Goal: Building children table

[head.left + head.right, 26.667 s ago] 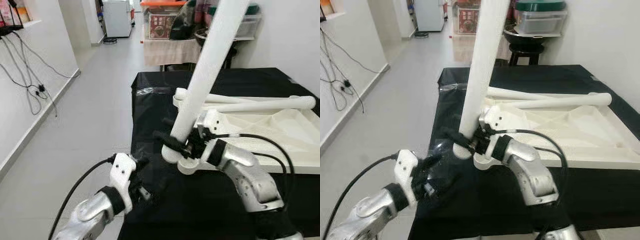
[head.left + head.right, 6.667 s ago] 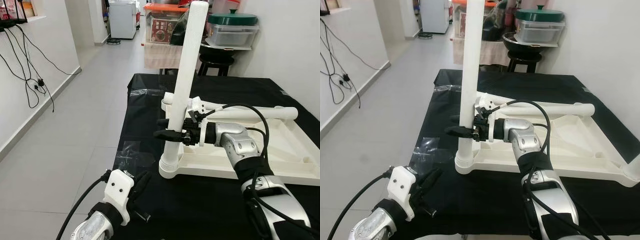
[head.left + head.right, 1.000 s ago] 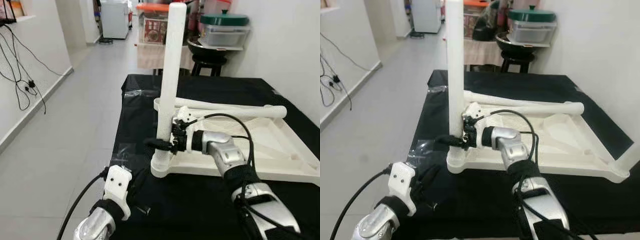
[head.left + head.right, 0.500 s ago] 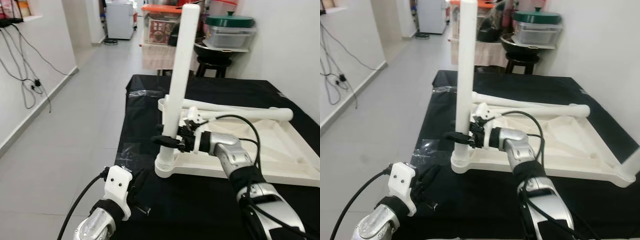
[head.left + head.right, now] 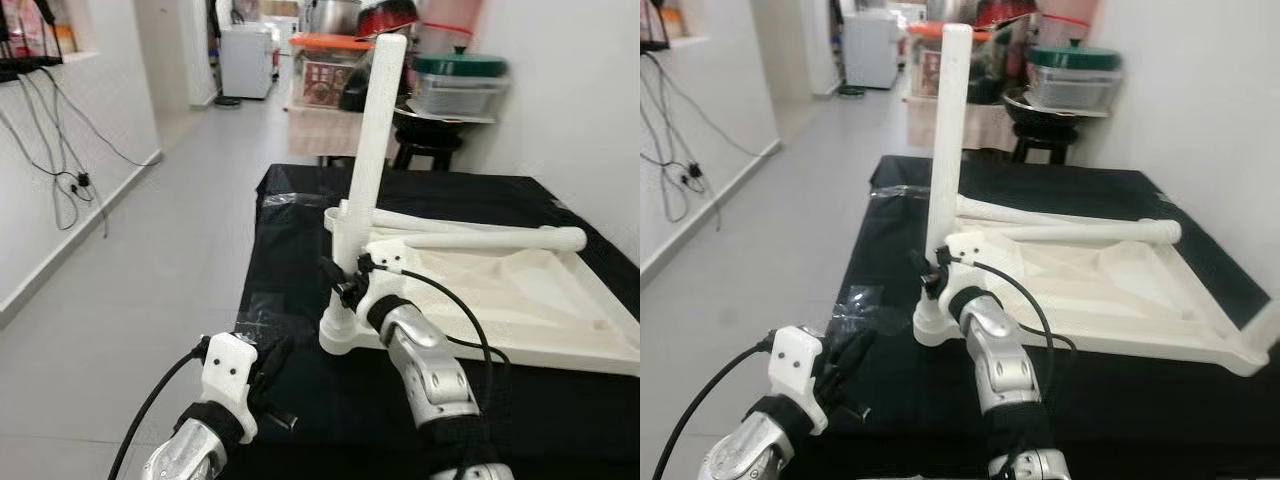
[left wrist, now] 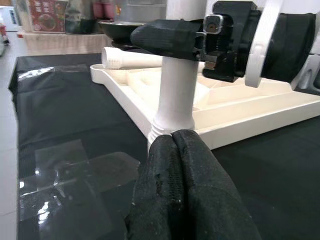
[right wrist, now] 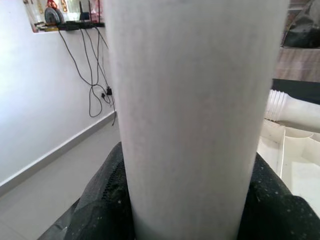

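Note:
A white table leg (image 5: 371,140) stands upright in the corner socket (image 5: 338,338) of the upside-down white tabletop (image 5: 520,290). My right gripper (image 5: 337,283) is shut on the leg low down, just above the socket; in the right wrist view the leg (image 7: 192,115) sits between the black fingers (image 7: 107,195). My left gripper (image 5: 275,378) hovers over the black cloth near the table's front left corner, shut on nothing, its fingertips (image 6: 175,160) pointing at the leg's base (image 6: 174,107). Two loose legs (image 5: 490,239) lie across the tabletop.
The black-covered table (image 5: 290,220) ends at its left edge, with grey floor (image 5: 150,270) beside it. Clear film (image 5: 258,322) lies on the cloth by my left gripper. A shelf with lidded containers (image 5: 460,78) stands behind, and cables (image 5: 60,170) hang on the left wall.
The leg, tilted and out of the socket at first, now stands upright in it. My right forearm has swung in and comes up from below, still gripping. The camera has shifted.

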Controlling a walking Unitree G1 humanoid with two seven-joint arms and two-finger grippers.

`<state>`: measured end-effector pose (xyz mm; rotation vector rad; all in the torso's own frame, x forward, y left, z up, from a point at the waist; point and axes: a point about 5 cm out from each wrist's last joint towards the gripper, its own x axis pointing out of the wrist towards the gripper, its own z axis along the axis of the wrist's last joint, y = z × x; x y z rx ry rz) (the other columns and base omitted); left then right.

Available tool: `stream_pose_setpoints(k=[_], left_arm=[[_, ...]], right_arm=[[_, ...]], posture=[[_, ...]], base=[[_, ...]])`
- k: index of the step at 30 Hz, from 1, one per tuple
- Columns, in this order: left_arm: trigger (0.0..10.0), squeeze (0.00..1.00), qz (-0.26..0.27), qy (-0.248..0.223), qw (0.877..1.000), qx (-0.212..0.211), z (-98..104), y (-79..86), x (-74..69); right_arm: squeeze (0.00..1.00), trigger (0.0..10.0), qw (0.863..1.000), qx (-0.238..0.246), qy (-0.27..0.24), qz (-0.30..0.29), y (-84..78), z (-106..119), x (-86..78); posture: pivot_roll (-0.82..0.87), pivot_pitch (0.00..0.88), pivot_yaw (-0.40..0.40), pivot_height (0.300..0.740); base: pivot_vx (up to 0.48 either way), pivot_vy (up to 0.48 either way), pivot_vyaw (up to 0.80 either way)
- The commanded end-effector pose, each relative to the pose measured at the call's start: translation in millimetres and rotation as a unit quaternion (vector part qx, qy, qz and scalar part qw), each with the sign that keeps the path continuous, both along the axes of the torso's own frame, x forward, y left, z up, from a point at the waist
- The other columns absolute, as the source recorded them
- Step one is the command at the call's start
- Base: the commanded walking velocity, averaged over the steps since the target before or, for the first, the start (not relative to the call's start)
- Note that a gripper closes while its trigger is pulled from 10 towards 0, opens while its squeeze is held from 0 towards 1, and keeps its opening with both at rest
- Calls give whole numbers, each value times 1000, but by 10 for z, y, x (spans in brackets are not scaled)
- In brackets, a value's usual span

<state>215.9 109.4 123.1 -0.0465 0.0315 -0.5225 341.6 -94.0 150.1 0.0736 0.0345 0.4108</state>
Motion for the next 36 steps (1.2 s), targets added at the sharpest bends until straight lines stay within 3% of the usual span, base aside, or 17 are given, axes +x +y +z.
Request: stream_pose_setpoints(k=[1, 2, 3, 8, 9, 11, 12, 14, 16, 18, 19, 24, 25, 27, 28, 33, 36], left_arm=[[10000, 0, 4, 7, 1000, 4, -26, 5, 12], [10000, 0, 4, 7, 1000, 4, -26, 4, 14], [10000, 0, 4, 7, 1000, 3, -25, 3, 14], [10000, 0, 0, 9, 1000, 1, -25, -2, 22], [10000, 0, -1, 10, 1000, 1, -26, -4, 25], [10000, 0, -1, 10, 1000, 1, -28, -6, 27], [10000, 0, -1, 10, 1000, 0, -29, -7, 31], [10000, 0, -1, 10, 1000, 0, -30, -8, 34], [10000, 0, -1, 9, 1000, 0, -32, -12, 38], [10000, 0, -1, 9, 1000, 0, -32, -12, 38], [10000, 0, 0, 9, 1000, 1, -32, -14, 40], [10000, 0, 2, 9, 1000, 2, -36, -19, 43], [10000, 0, 3, 9, 1000, 2, -36, -20, 43], [10000, 0, 3, 9, 1000, 2, -37, -22, 44], [10000, 0, 3, 9, 1000, 2, -36, -23, 42], [10000, 0, 3, 8, 1000, 2, -32, -28, 36], [10000, 0, 3, 8, 1000, 1, -25, -28, 30]], right_arm=[[43, 10000, 998, -12, 61, -12, -85, -230, -42], [902, 10000, 998, -12, 55, 3, -64, -207, -47], [1000, 10000, 998, -13, 57, 1, -40, -179, -79], [1000, 10000, 996, -19, 30, 81, 60, 30, -48], [498, 10000, 991, -24, 8, 134, 95, 110, -25], [498, 10000, 985, -27, -6, 168, 115, 160, -7], [0, 10000, 976, -34, -22, 213, 132, 206, 13], [0, 10000, 970, -39, -29, 239, 138, 227, 23], [0, 10000, 949, -44, -38, 308, 137, 261, 31], [0, 10000, 949, -44, -38, 308, 137, 261, 31], [0, 10000, 936, -47, -38, 346, 124, 279, 35], [0, 10000, 913, -53, -22, 403, 73, 302, 76], [0, 7451, 905, -53, -14, 421, 53, 311, 88], [0, 7451, 900, -53, -9, 433, 33, 319, 108], [0, 0, 899, -54, -7, 434, 6, 320, 142], [0, 0, 907, -54, -8, 418, -60, 303, 187], [0, 0, 924, -61, -7, 377, -104, 225, 180]], posture=[[46, 0, -62, 740], [46, 0, -64, 740], [46, 0, -64, 740], [43, 0, -61, 740], [44, 0, -63, 740], [44, 0, -63, 740], [44, 0, -64, 740], [44, 0, -64, 740], [51, 0, -68, 740], [51, 0, -68, 740], [57, 0, -72, 740], [70, 0, -78, 740], [70, 0, -78, 740], [70, 0, -78, 740], [71, 0, -79, 740], [71, 0, -77, 740], [66, 0, -77, 740]], base=[[0, 0, 0], [0, 0, 0], [0, 0, 0], [0, 0, 0], [0, 0, 0], [0, 0, 0], [0, 0, 0], [0, 0, 0], [0, 0, 0], [0, 0, 0], [0, 0, 0], [0, 0, 0], [0, 0, 0], [0, 0, 0], [0, 0, 0], [0, 0, 0], [0, 0, 0]])
